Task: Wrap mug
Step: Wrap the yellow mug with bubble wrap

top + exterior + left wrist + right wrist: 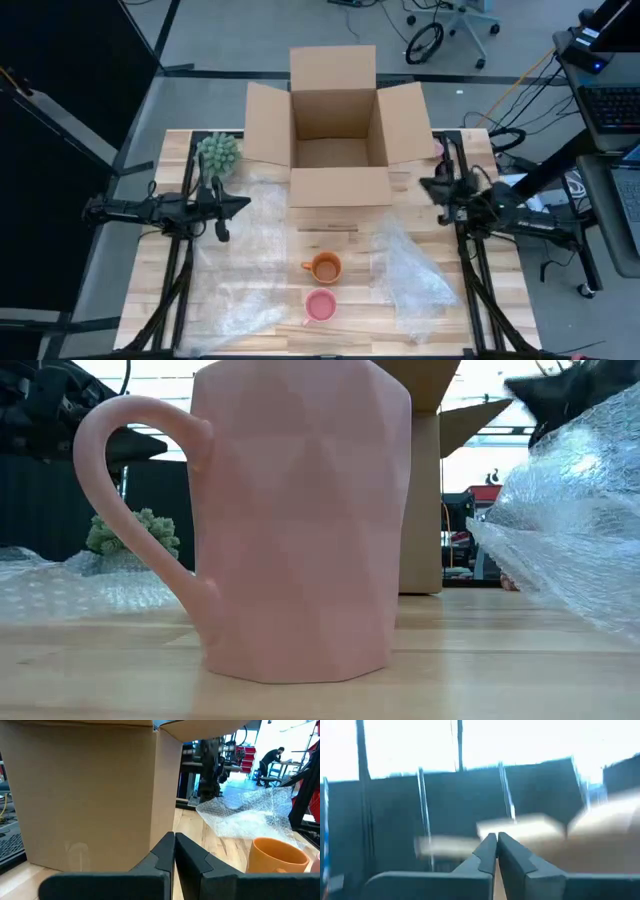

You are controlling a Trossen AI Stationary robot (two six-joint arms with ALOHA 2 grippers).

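Observation:
Two mugs stand upright on their bases on the wooden table's near middle: an orange mug (325, 267) (277, 855) and, nearer the front edge, a pink mug (319, 306) (290, 520). A clear bubble-wrap sheet (240, 275) lies flat to their left. A second, crumpled sheet (410, 275) (575, 520) lies to their right. My left gripper (245, 204) (175, 842) hovers shut at the table's left, left of the box. My right gripper (425, 187) (497, 842) hovers shut at the right, beside the box's right flap. Neither holds anything.
An open cardboard box (338, 130) (85, 795) stands at the table's far middle with its flaps spread. A green spiky plant-like object (218, 153) (135, 535) sits at the far left corner. A person (272, 760) is in the room far beyond the table's right side.

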